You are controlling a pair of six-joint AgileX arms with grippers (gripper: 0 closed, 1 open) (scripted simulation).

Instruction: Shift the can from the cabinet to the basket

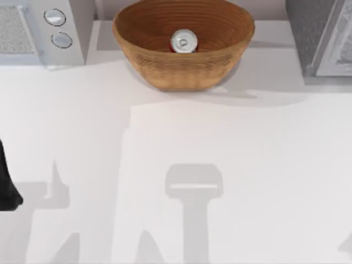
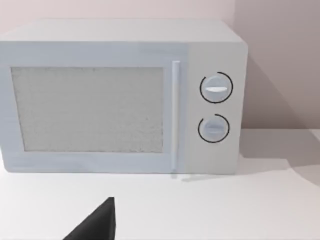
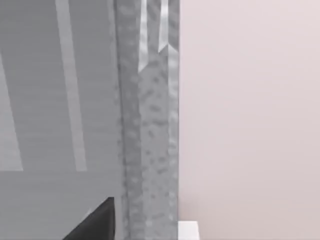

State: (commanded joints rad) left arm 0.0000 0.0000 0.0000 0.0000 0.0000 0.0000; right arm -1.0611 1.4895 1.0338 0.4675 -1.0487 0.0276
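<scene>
White table (image 1: 231, 165) below you: the can (image 1: 183, 42) stands upright inside the basket (image 1: 183, 69) at twelve o'clock. Your left arm (image 1: 8, 184) sits at nine o'clock, nearer; its grip cannot be told.

No legible text, label, brand or number anywhere — microwave (image 2: 120, 95) knobs (image 2: 216, 88) unmarked, can (image 1: 183, 42) top plain.

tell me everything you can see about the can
The can is a small cylinder seen from above, with a round shiny silver top and a pull tab. It stands upright inside the woven tan-brown basket, on its ribbed floor near the middle, at the table's far edge. Nothing grips it.
</scene>
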